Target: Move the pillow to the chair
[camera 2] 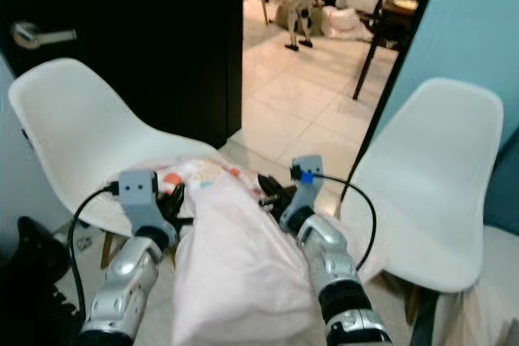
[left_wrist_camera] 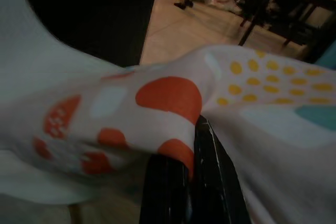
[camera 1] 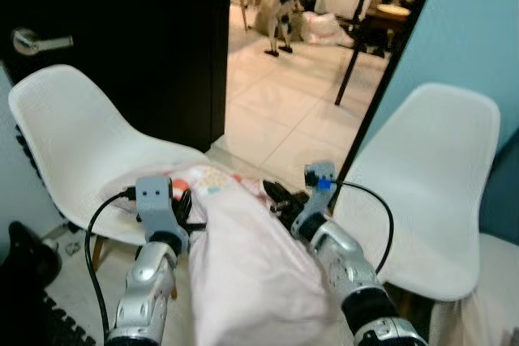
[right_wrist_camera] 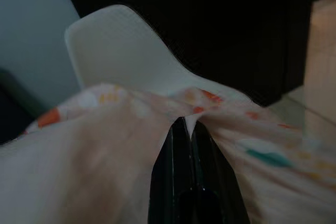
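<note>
A pale pink pillow (camera 1: pixel 243 265) with orange, yellow and teal spots hangs between my two arms, its far end over the seat of the white chair (camera 1: pixel 73 143) on the left. My left gripper (camera 1: pixel 185 208) is shut on the pillow's left edge; its black fingers (left_wrist_camera: pixel 199 182) pinch the spotted cloth (left_wrist_camera: pixel 168 98). My right gripper (camera 1: pixel 280 198) is shut on the pillow's right edge, its fingers (right_wrist_camera: pixel 184 171) pressed together on a fold of the pillow (right_wrist_camera: pixel 105 129). The left chair's back (right_wrist_camera: pixel 121 45) rises behind it.
A second white chair (camera 1: pixel 430 184) stands on the right against a teal wall (camera 1: pixel 470 30). A black door (camera 1: pixel 122 30) with a silver handle (camera 1: pixel 36 40) is behind the left chair. Beyond the doorway lie pale floor tiles (camera 1: pixel 284 95), a black pole and distant clutter.
</note>
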